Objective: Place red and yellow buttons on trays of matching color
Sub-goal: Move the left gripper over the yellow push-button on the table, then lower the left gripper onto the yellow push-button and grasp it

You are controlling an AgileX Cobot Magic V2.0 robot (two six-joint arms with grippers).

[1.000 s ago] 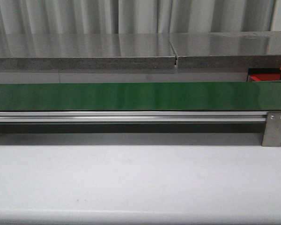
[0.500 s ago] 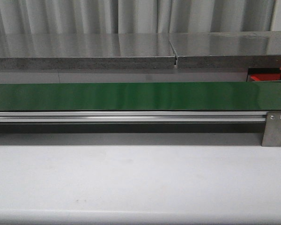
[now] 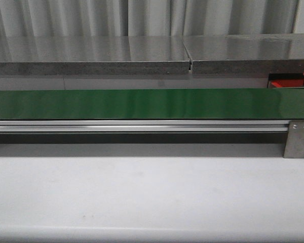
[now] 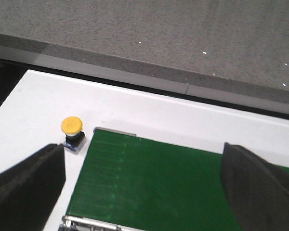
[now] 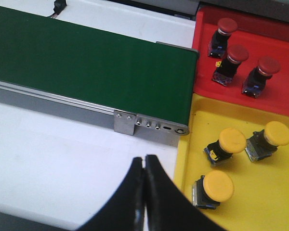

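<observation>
Green and bare, the conveyor belt (image 3: 152,104) is running the width of the front view, looking no different from a second ago: nothing is riding on it, and neither arm is showing there. Sorting appears well along. Three red buttons (image 5: 237,54) are sitting in the red tray (image 5: 279,33) and three yellow buttons (image 5: 231,140) in the yellow tray (image 5: 260,202), both trays lying just beyond the belt's end, ahead and to one side of the right gripper (image 5: 144,166), whose jaws are resting pressed together and holding nothing. One yellow button (image 4: 71,126) is standing alone on the white desk (image 4: 43,101) off the belt's other end (apparently the last piece unsorted), just ahead of the left gripper (image 4: 143,175), whose jaws are spread wide around the belt corner and gripping nothing. With the scene unchanged, the right arm seems to be waiting while the left arm is moving; the stray yellow button looks the likely next pick for the left arm.
</observation>
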